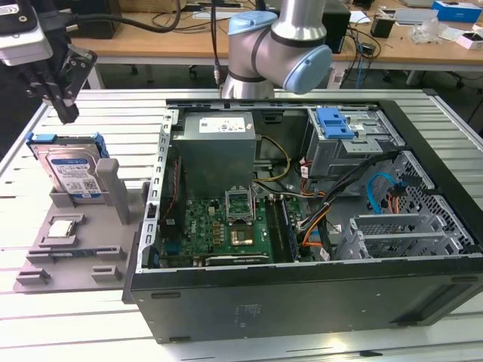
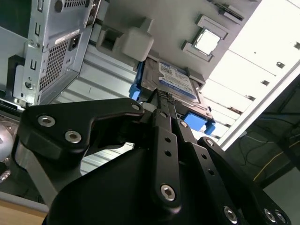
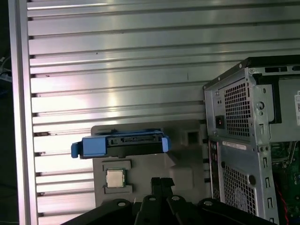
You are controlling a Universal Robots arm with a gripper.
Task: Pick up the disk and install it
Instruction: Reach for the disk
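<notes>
- Above the disk (image 1: 72, 170), the gripper (image 1: 66, 115) hangs clear, fingers pressed together, empty.
- Risk: coming down unopened, the tips could strike the disk's upper edge and topple it from the grey holder (image 1: 75, 241).

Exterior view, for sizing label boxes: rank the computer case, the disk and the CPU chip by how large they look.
1. computer case, by far the largest
2. disk
3. CPU chip, smallest, clearly smaller than the disk beside it
</notes>
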